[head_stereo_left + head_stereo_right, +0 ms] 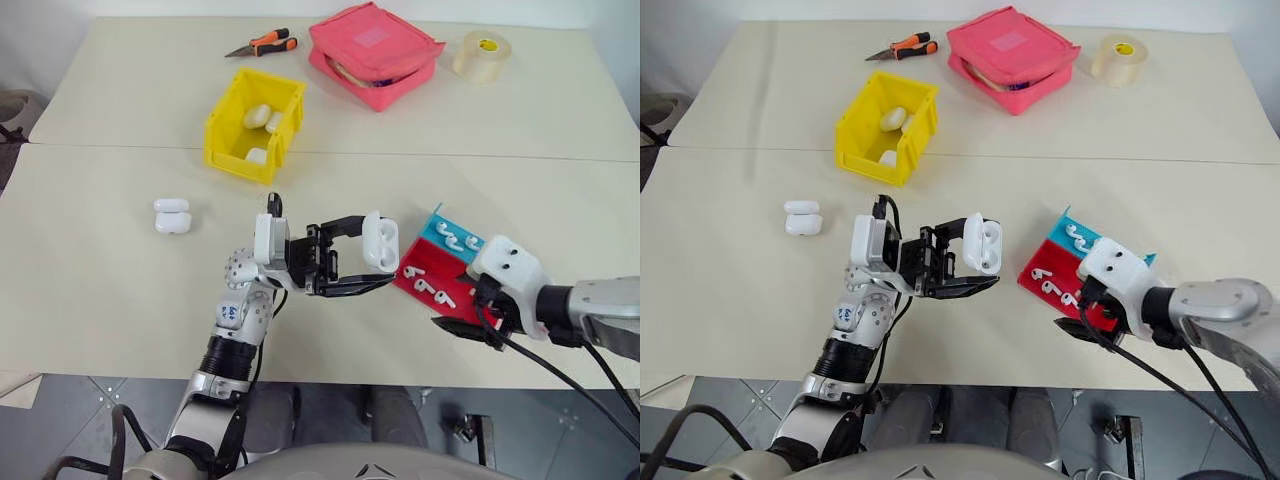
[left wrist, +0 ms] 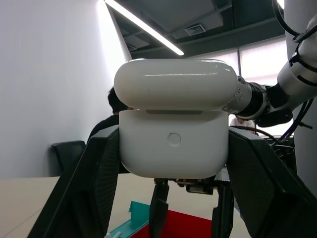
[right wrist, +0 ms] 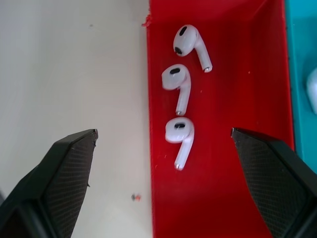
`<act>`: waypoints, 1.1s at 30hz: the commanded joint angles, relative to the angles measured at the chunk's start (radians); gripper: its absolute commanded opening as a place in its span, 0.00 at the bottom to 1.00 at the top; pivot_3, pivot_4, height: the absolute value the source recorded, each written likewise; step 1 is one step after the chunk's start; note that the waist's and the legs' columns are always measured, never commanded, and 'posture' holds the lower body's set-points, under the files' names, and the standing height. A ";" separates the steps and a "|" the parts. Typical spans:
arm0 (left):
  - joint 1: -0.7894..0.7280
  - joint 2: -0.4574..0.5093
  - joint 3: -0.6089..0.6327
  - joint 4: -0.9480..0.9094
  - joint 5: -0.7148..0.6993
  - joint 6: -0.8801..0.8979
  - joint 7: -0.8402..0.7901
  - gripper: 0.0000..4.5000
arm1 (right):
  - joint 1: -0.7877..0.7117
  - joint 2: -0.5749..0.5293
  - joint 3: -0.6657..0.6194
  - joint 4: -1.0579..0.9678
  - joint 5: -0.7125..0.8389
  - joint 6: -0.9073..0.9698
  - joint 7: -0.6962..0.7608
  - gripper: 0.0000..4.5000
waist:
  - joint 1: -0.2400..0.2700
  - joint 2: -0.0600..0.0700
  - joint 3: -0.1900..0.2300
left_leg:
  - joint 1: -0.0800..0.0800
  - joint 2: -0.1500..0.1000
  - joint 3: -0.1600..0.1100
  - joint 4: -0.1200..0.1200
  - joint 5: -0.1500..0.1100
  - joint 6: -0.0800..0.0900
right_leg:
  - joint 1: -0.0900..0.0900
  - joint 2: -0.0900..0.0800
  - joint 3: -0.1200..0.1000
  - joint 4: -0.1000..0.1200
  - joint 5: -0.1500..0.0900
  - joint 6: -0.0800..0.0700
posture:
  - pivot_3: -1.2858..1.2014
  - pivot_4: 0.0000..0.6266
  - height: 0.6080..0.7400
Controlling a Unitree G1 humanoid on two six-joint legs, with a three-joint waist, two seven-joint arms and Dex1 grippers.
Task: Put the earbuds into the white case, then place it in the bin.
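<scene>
Earbuds point(image 3: 179, 139) lie loose in the red tray point(image 3: 237, 188), none cased yet. Left gripper point(image 1: 355, 262) pinches the white case point(image 1: 380, 242), lid ajar; right gripper point(image 3: 163, 163) hovers spread over them. Bin point(image 1: 228, 135) at 11 o'clock waits.

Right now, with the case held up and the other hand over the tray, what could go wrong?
1. The right gripper is open above three earbuds lying close together in the red tray; closing could nudge neighbours or grab two.
2. One finger hangs past the tray's edge and may catch it.
3. The left gripper holds the white case lid ajar; a tiny earbud could miss.
</scene>
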 commanded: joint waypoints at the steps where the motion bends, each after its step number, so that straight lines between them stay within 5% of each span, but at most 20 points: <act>1: 0.013 0.001 -0.004 -0.040 0.000 -0.017 0.009 0.62 | -0.057 0.023 0.044 0.004 -0.019 0.055 -0.018 1.00 | 0.000 0.000 0.000 | -0.001 0.000 -0.001 0.000 0.000 0.000 | 0.000 0.000 0.000 0.000 0.000 0.000 | 0.52 0.24 1.00; 3: 0.014 0.002 -0.004 -0.041 0.000 -0.018 0.012 0.62 | -0.081 0.033 0.067 0.015 -0.039 0.078 -0.029 1.00 | 0.001 0.000 0.000 | -0.001 0.000 -0.001 0.000 0.000 0.000 | 0.000 0.000 -0.001 0.000 0.000 0.000 | 0.52 0.24 1.00; 6: 0.012 0.003 -0.001 -0.039 -0.002 -0.019 0.015 0.62 | -0.099 0.030 0.091 0.025 -0.067 0.090 -0.026 0.87 | 0.001 0.000 0.000 | -0.001 -0.001 -0.001 0.001 0.000 0.000 | 0.000 -0.001 -0.001 0.000 0.000 0.000 | 0.52 0.24 1.00; 11: 0.013 0.003 -0.002 -0.033 -0.006 -0.019 0.013 0.62 | -0.117 0.034 0.115 0.026 -0.092 0.101 -0.013 0.49 | 0.000 0.000 0.000 | -0.001 -0.001 0.000 0.001 0.000 0.000 | 0.000 0.000 -0.001 0.000 0.000 0.000 | 0.52 0.24 1.00; 25: 0.034 0.008 0.003 0.000 -0.008 -0.046 -0.024 0.62 | -0.119 0.041 0.167 0.007 -0.133 0.135 0.005 0.49 | -0.001 0.000 0.000 | -0.001 0.000 0.000 0.001 0.000 0.000 | 0.000 0.000 -0.001 0.000 0.000 0.000 | 0.52 0.24 1.00; 31: 0.034 0.009 0.006 0.018 -0.008 -0.061 -0.039 0.62 | -0.125 0.054 0.172 0.005 -0.145 0.137 0.016 0.15 | -0.001 0.000 0.000 | -0.001 -0.001 0.000 0.001 0.000 0.000 | 0.000 0.000 -0.001 0.000 0.000 0.000 | 0.52 0.24 1.00; 33: 0.032 0.010 0.005 0.021 -0.010 -0.062 -0.044 0.62 | -0.126 0.061 0.170 0.003 -0.150 0.137 0.012 0.11 | -0.001 0.000 0.000 | -0.001 -0.001 0.000 0.001 0.000 0.000 | 0.000 0.000 -0.001 0.000 0.000 0.000 | 0.52 0.24 1.00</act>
